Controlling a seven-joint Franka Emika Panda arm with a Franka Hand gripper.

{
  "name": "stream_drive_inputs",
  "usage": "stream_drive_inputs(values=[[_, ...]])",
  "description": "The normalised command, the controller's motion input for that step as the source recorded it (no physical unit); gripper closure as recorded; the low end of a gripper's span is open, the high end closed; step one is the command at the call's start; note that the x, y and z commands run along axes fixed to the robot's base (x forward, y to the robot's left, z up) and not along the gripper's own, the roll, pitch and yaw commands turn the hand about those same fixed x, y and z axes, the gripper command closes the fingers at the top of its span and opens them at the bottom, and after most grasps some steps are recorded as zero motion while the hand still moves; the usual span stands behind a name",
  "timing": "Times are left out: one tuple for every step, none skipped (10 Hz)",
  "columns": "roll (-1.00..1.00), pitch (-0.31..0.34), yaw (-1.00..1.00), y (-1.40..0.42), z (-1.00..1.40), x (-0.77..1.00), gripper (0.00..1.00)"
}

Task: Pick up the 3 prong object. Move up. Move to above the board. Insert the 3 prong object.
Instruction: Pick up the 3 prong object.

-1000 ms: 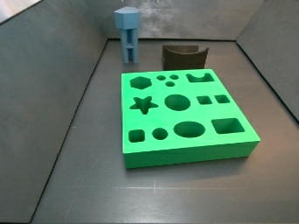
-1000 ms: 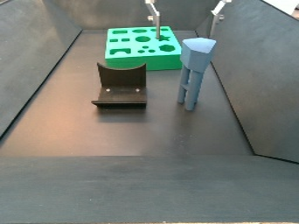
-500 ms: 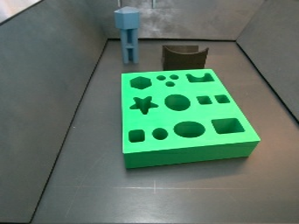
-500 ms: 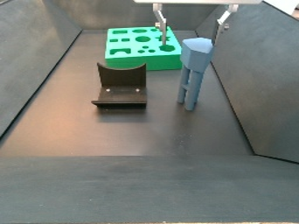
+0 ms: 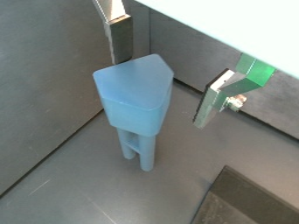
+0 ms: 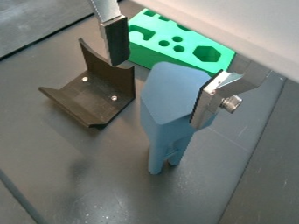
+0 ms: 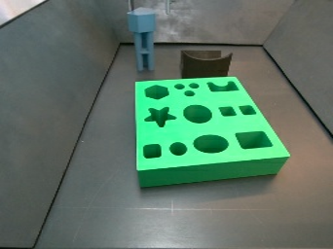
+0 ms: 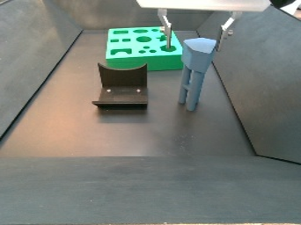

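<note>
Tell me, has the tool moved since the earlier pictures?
Yes. In a side view the tool has come down toward the standing 3 prong object, measured against the board.

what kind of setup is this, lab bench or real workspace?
Likely a lab test cell for insertion trials: a bare dark floor with grey walls, a green board of shaped cut-outs, and the claw open over the upright 3 prong object. A dark curved block sits nearby.

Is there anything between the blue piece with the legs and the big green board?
Only bare dark floor lies between the 3 prong object and the board in a side view. The open gripper hangs just above the piece.
</note>
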Motion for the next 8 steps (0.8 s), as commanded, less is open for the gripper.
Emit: stream_drive_inputs(values=[[0.0,-0.103,-0.19,-0.03,-0.12,-0.14,0.0],[0.01,-0.06,-0.17,-0.02,-0.11,-0.11,0.0],[0.02,-0.087,-0.2,-0.05,-0.19,-0.15,0.0],[0.03,-0.094,-0.21,-0.06,-0.26,-0.15,0.0],[0.03,-0.11,-0.21,-0.05,-0.31,-0.11,0.0],[0.03,-0.117,-0.21,-0.05,-0.3,-0.15,0.0],[0.0,-0.14,-0.19,-0.02,-0.29,-0.12,0.0],[0.02,-0.117,-0.17,-0.03,-0.27,-0.12,0.0]])
